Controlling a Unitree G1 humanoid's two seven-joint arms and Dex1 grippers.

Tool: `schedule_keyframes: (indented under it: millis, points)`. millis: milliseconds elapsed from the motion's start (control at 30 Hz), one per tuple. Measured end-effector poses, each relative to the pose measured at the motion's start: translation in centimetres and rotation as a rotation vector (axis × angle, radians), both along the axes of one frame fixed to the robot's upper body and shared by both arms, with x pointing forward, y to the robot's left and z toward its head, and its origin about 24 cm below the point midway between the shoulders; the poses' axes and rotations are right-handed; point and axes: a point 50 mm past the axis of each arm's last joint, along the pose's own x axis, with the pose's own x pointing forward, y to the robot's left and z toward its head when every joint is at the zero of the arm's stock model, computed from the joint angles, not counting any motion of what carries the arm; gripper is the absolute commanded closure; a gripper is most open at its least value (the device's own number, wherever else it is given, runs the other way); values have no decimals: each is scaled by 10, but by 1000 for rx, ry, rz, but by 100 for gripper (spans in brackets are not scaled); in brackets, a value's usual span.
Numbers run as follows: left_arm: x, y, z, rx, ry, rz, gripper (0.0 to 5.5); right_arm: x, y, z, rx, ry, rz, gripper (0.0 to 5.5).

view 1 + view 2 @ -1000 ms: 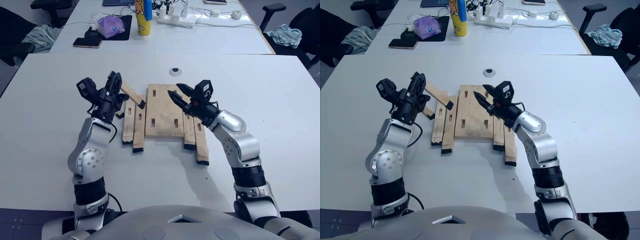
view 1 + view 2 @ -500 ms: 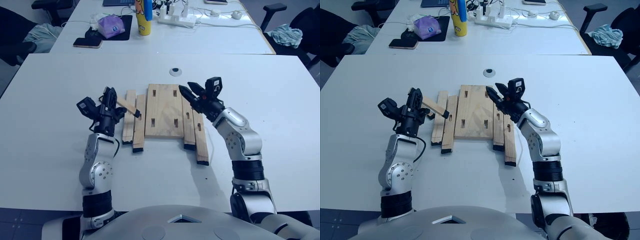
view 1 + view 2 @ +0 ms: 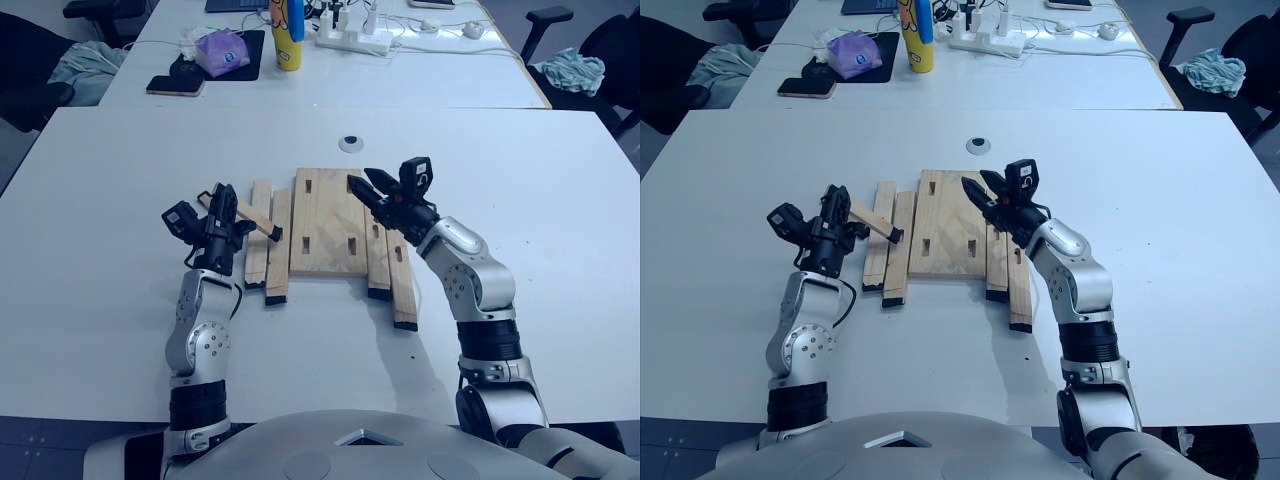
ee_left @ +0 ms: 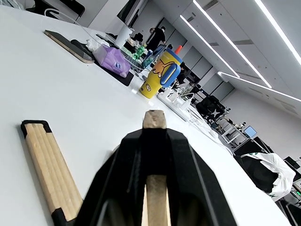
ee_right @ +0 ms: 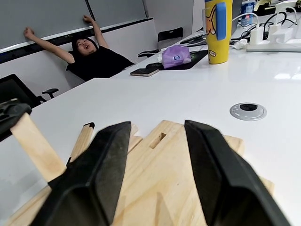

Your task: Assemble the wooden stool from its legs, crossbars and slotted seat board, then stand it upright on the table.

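Stool crossbar is pinched in your left gripper; your right gripper hovers spread over the seat board. Next, you'll likely line it with a slot.

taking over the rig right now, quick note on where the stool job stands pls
Left gripper: shut on a wooden bar, held tilted above the table, left of the seat board.
Right gripper: open and empty, over the far right part of the slotted seat board.
The board lies flat. The left pair of legs lies beside its left edge, the right pair of legs beside its right.
Done: nothing looks joined.
Left: fit the legs and crossbars into the slots, then stand the stool upright.
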Motion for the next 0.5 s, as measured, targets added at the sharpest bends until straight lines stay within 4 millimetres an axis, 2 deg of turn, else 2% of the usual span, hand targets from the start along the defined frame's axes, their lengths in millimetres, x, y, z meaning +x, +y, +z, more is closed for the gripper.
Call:
schedule_keyframes:
  millis: [133,500]
  points:
    - [2,-2,-6,-1,24,-7,505,1,1,0,4,0,2,338]
    - [12,-2,-6,28,28,10,505,3,5,2,12,-2,11,338]
